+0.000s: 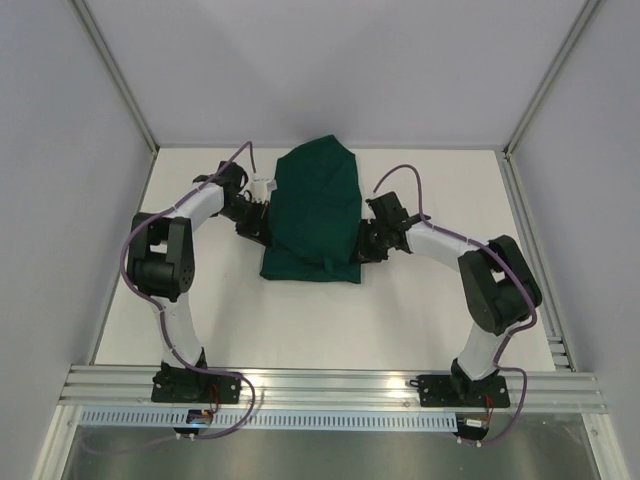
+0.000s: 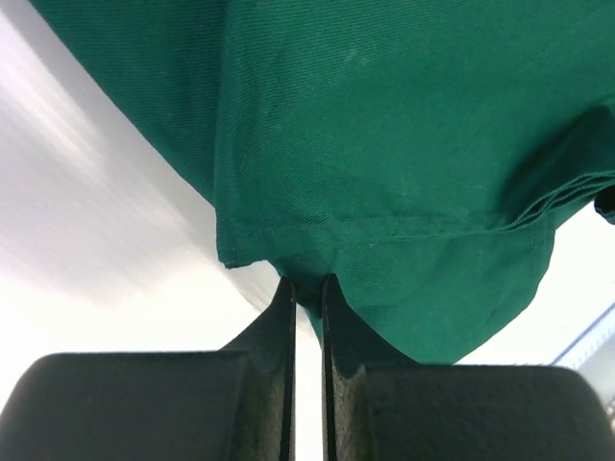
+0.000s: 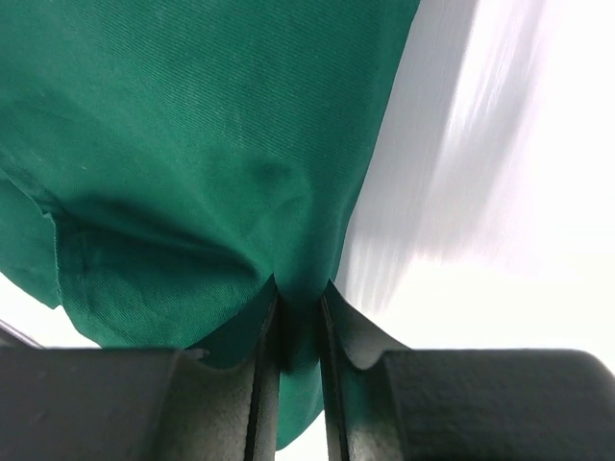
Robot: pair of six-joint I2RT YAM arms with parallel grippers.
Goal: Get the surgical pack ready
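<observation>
The green cloth (image 1: 315, 215) lies bunched in the middle of the table (image 1: 400, 310), between both arms. The left gripper (image 2: 307, 288) is nipped almost shut on a fold by the hem. The right gripper (image 3: 298, 293) pinches a tuck on the opposite side. It looks soft, light and limp, likely to sag and slip, so hems and doubled folds seem the safest holds.

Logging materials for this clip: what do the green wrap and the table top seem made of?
Green wrap: woven fabric, likely cotton, matte; fine twill lines, a stitched hem and soft folds. Table top: smooth white hard sheet, maybe laminate or painted board; faint sheen, no grain.
</observation>
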